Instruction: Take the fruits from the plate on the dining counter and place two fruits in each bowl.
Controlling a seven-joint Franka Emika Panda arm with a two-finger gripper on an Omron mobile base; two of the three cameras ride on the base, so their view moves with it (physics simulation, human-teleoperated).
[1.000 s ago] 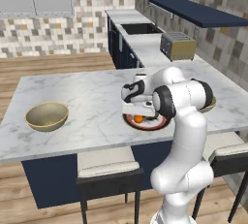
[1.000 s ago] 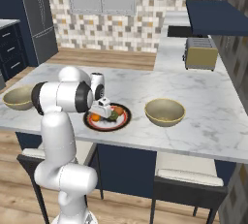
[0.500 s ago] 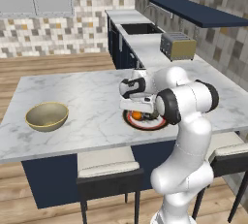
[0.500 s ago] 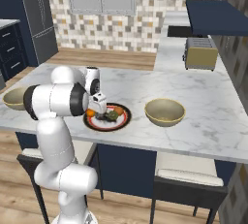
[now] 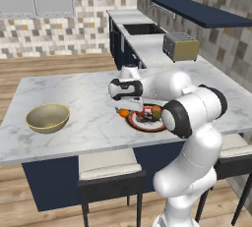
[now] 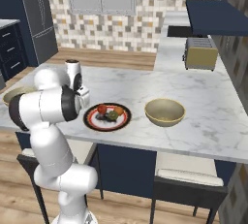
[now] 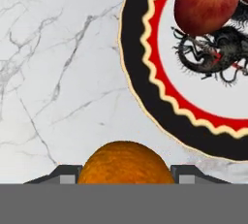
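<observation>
The gripper [image 7: 125, 182] is clamped on an orange fruit [image 7: 125, 164], just beside the plate [image 7: 140, 89]; no legible writing.

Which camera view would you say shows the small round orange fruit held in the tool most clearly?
The hand view: the small round orange fruit sits large between the tool tips. The left base view shows a small part beneath the hand.

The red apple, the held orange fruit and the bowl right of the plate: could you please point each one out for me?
red apple [image 7: 207, 3], hand view, middle of its skin.
orange fruit [image 7: 125, 165], hand view, its top between the fingers.
bowl [image 6: 164, 111], right base view, inner wall.
</observation>
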